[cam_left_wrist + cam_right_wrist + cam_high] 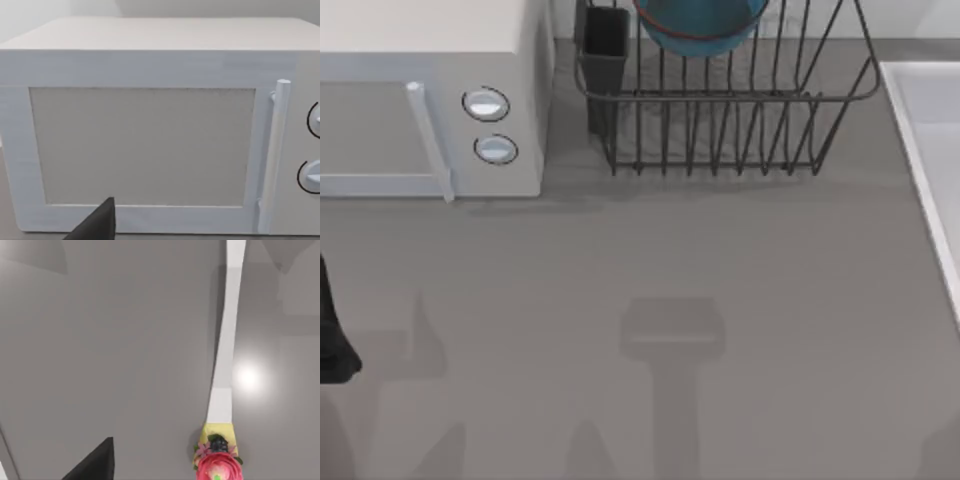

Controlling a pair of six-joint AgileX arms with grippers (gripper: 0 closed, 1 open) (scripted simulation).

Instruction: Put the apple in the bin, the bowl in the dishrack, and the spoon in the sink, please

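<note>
Top view: bowl [700, 25] sits inside the dishrack [740, 130] at the table's far side, black utensil cup [605, 50] at the rack's left corner. Microwave [430, 100] stands left of the rack, w/ two round knobs [486, 104]. Sink [930, 140] rim runs along the right edge. Left arm [332, 335] shows as a dark shape at the far left edge; its wrist view faces the microwave door [142, 145] and handle [272, 160], w/ one dark fingertip [97, 222] low in view. Can't tell how far either gripper is spread or whether it holds anything. Right wrist view: one dark fingertip [95, 462] over grey table, and the spoon's long white handle, yellow w/ pink flower decoration [217, 460] at the handle's near end.
</note>
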